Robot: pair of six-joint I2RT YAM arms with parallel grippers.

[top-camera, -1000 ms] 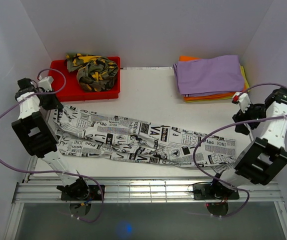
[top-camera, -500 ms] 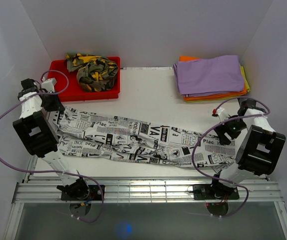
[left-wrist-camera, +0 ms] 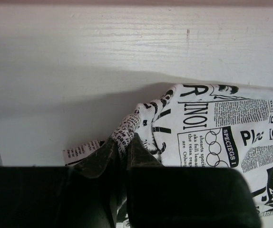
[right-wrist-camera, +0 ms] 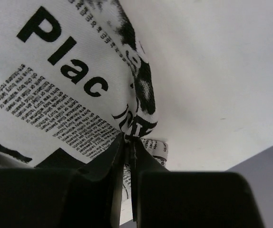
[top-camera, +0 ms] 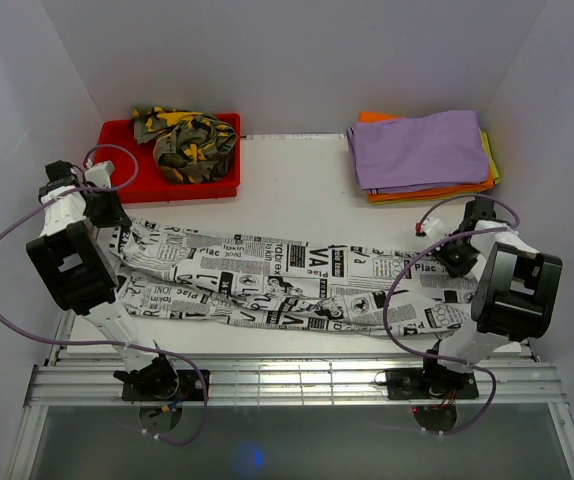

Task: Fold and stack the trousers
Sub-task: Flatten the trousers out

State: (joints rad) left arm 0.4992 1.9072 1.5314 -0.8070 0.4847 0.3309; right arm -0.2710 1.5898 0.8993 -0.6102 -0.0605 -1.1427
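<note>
The left gripper (left-wrist-camera: 125,138) is clamped on a bunched corner of the newspaper-print trousers (left-wrist-camera: 222,128). Its two dark fingers are pressed together with only a pinch of cloth between them, and a small printed edge of the trousers is seen just to their left. The right gripper (right-wrist-camera: 127,141) is likewise closed on a fold at the trousers' edge, below the large printed word "Plac", and another printed bit of the trousers is seen just beside its tips. In the overhead view the trousers are laid lengthwise across the white table (top-camera: 297,185), stretched between the two grippers and wrinkled along the middle. The left arm is folded back on itself at the table's left edge, its wrist lowered just in front of the red tray (top-camera: 117,180), in which a camouflage garment (top-camera: 185,135) is heaped. The right arm is bent in the same way at the right edge, its wrist lowered near a folded stack (top-camera: 422,148) of purple and orange cloth.
</note>
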